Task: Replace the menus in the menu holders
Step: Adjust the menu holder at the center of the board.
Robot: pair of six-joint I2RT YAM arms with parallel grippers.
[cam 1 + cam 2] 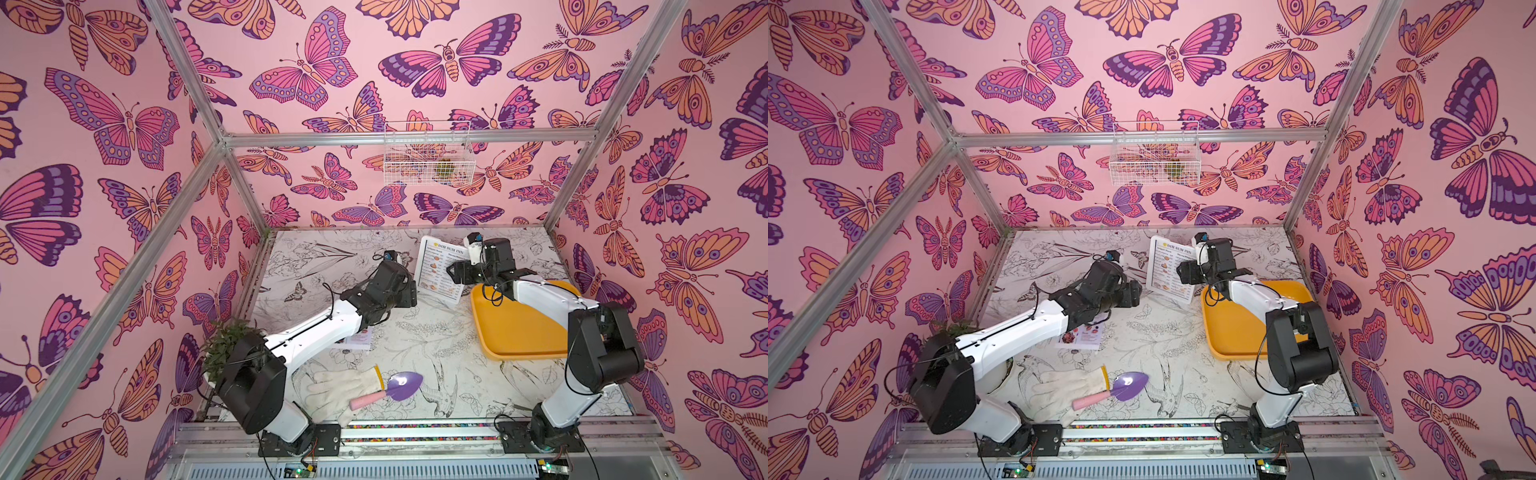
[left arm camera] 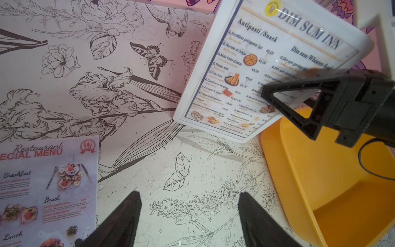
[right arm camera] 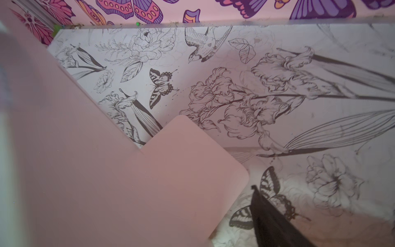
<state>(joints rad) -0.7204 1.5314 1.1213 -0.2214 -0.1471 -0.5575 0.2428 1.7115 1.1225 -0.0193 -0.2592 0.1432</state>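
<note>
The menu holder (image 1: 423,266) (image 1: 1154,266) stands tilted at the back middle of the table, with the white "DIM SUM INN" menu (image 2: 256,64) inside it. My right gripper (image 1: 455,272) is open and straddles the holder's side edge. One black finger (image 2: 299,96) crosses the menu's front. In the right wrist view the visible finger (image 3: 267,213) stands a little off the holder's plain back (image 3: 149,181); the other is hidden. The pale lavender "Special Menu" sheet (image 2: 47,192) (image 1: 1079,336) lies flat under my left arm. My left gripper (image 2: 189,193) (image 1: 409,291) hovers open over bare table, holding nothing.
A yellow tray (image 1: 519,328) (image 2: 320,181) lies right of the holder, under my right arm. A white glove (image 1: 345,388) and a purple trowel (image 1: 399,386) lie near the front edge. A potted plant (image 1: 226,345) sits front left. A wire basket (image 1: 428,153) hangs on the back wall.
</note>
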